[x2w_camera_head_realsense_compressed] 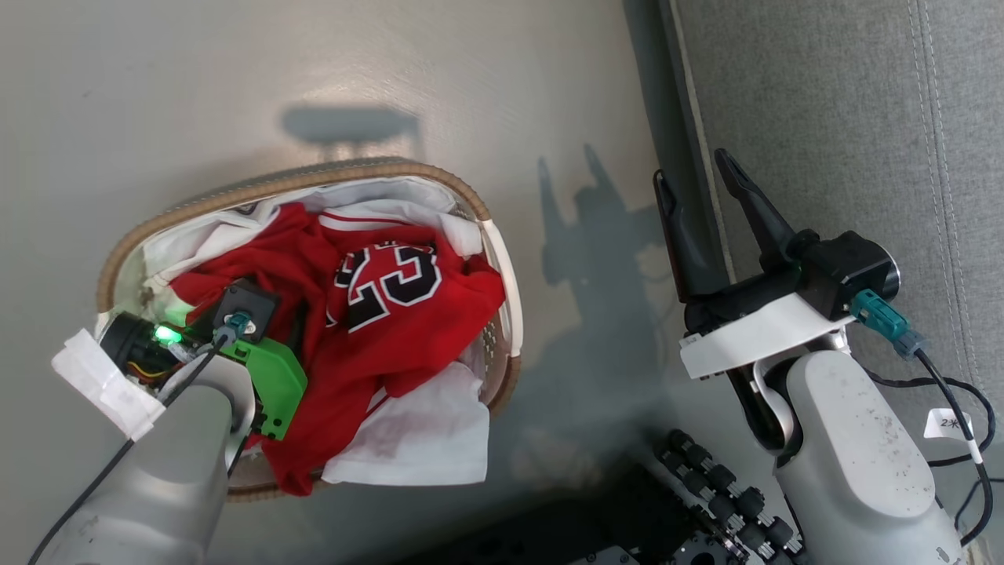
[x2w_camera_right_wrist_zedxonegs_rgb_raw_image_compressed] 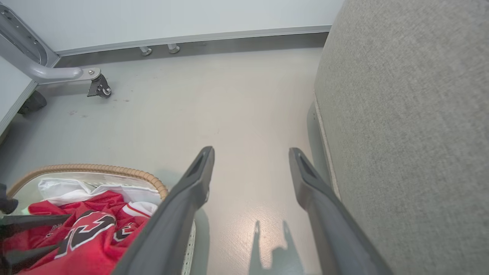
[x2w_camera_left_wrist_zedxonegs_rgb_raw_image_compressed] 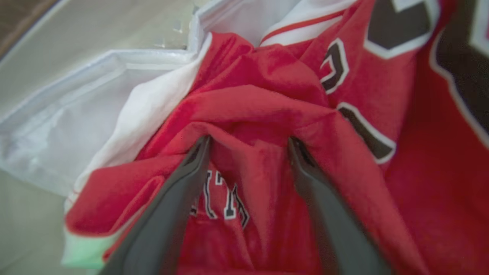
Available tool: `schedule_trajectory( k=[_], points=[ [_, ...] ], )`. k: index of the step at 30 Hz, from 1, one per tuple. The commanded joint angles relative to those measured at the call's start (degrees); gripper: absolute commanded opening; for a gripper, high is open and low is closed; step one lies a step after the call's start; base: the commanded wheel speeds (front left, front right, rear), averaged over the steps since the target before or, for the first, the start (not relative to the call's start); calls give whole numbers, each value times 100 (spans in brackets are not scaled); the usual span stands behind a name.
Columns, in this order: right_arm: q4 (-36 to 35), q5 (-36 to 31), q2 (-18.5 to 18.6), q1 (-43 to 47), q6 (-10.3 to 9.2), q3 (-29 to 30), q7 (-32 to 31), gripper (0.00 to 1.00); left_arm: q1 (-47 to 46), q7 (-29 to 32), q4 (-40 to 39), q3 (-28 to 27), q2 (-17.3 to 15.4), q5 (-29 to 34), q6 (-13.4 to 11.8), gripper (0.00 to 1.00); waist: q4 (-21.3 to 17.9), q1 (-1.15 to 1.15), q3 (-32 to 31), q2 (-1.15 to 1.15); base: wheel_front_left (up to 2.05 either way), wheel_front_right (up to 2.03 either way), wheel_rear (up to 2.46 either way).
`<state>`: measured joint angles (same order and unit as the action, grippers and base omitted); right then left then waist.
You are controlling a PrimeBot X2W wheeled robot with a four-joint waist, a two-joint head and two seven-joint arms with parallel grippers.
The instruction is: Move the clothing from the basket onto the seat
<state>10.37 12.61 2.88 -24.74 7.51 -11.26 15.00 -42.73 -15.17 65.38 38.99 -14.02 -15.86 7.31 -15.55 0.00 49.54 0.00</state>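
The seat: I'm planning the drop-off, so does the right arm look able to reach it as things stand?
Probably yes. The right gripper hangs open and empty close beside the seat, with nothing between them; the basket sits off to the arm's other side.

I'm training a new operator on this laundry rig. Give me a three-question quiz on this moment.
1. True or false: the clothing already lies on the seat.
2. Which number shows on the clothing? A) 23 B) 45 C) 7
3. Which gripper reaches into the basket?
Key:
1. False; it is in the basket.
2. A.
3. The left gripper, fingertips in the red fabric; the right gripper hangs open over the floor beside the seat.
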Motion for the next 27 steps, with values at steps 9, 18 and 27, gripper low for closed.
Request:
schedule_trajectory(
  k=[9,18,27],
  points=[
    [-11,135,10,-83,-4,-68,27,100,-270,137,416,325,-7,-418,14,100,-130,0,136,0,0,0,0],
    [50,154,11,-24,-4,-12,28,100,-178,79,515,579,52,-706,14,0,-137,0,-153,0,0,0,0],
    [199,71,12,184,-4,160,28,100,299,-15,469,559,201,-936,14,0,-54,0,-1071,0,0,0,0]
  ],
)
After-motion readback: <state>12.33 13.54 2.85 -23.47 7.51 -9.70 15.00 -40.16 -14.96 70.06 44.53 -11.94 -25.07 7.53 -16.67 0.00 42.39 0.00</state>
